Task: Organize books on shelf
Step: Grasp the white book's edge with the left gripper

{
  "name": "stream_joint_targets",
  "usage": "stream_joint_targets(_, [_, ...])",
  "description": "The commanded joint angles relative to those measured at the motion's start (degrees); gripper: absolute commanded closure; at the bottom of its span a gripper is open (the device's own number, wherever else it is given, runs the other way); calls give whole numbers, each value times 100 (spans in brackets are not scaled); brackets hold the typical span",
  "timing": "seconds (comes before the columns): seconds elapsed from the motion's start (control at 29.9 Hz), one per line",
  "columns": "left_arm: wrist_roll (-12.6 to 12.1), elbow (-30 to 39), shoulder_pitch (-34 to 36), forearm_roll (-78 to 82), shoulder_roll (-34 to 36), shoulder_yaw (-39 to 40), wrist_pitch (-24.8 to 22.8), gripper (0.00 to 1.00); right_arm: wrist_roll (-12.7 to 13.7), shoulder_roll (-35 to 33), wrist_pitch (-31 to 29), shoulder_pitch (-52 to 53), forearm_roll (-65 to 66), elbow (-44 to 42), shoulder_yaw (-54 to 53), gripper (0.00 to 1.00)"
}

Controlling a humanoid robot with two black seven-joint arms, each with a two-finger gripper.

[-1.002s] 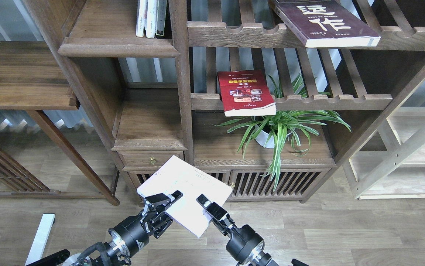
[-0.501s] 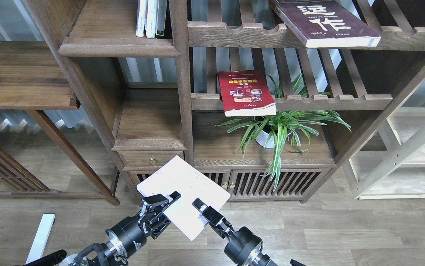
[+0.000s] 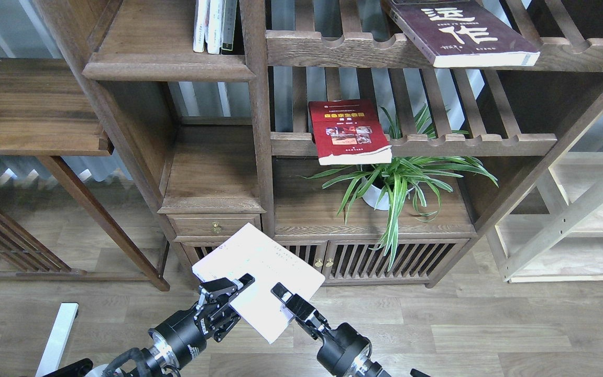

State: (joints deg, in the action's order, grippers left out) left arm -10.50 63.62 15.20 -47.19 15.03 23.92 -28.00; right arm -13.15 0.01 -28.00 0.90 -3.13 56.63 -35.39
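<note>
A: From the head view, what are the arms doing?

B: The left is holding the pale book (image 3: 256, 280) low in front of the cabinet doors (image 3: 385, 259), above the floor. The left gripper (image 3: 225, 290) is clamping the book's near-left edge, fingers closed on it. The right gripper (image 3: 286, 299) is at its near-right edge; whether its fingers are actually pinching the cover I cannot tell.

A: And the other books?

B: The red book (image 3: 349, 132) is lying flat on the lower slatted rack (image 3: 463, 142), overhanging the left end of its front rail. The maroon book (image 3: 461, 32) is lying on the upper slatted rack (image 3: 332, 47), jutting past its front rail toward the right.

A: Where is the shelf?

B: The plank shelf (image 3: 167, 65) is sitting at upper left, with a few upright books (image 3: 215, 26) standing at its right end.

A: So which step is this?

B: I judge the first book is in transit. Next it needs raising, turning upright, and sliding in beside those standing volumes, clearing the thick front lip.
</note>
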Motion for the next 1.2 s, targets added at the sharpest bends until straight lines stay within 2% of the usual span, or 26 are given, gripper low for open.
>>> stream_joint_targets(0.0, [-5, 1, 0, 0, 0, -19, 0, 93, -4, -1, 0, 7, 5, -3, -3, 1])
stream_joint_targets(1.0, [-5, 37, -26, -211, 114, -72, 0, 98, 14, -1, 0, 33, 49, -100, 23, 1])
stream_joint_targets(1.17, [-5, 80, -35, -211, 290, -72, 0, 98, -4, -1, 0, 42, 58, -319, -3, 1])
